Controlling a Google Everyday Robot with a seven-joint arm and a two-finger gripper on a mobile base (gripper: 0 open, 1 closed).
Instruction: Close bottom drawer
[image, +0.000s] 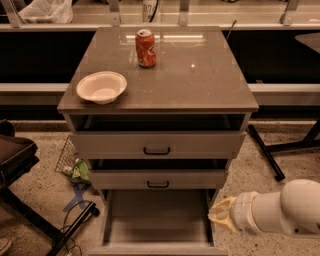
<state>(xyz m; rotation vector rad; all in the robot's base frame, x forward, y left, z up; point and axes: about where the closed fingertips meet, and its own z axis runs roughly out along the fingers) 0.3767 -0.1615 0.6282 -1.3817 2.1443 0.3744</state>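
Observation:
The bottom drawer (157, 220) of the grey-beige cabinet is pulled far out toward me. Its long plain box is empty, and its front lies at the lower edge of the view with the handle out of sight. The gripper (220, 215), cream-coloured on the end of a white arm, comes in from the lower right. It sits right beside the right side wall of the bottom drawer, below the middle drawer (158, 179). I cannot tell whether it touches the drawer.
The top drawer (157, 145) and middle drawer stand slightly out, each with a black bar handle. On the cabinet top (200, 80) are a red can (145, 48) and a white bowl (101, 87). A black chair (15, 155), wire basket (67, 156) and cables lie left; a black table leg (265, 152) right.

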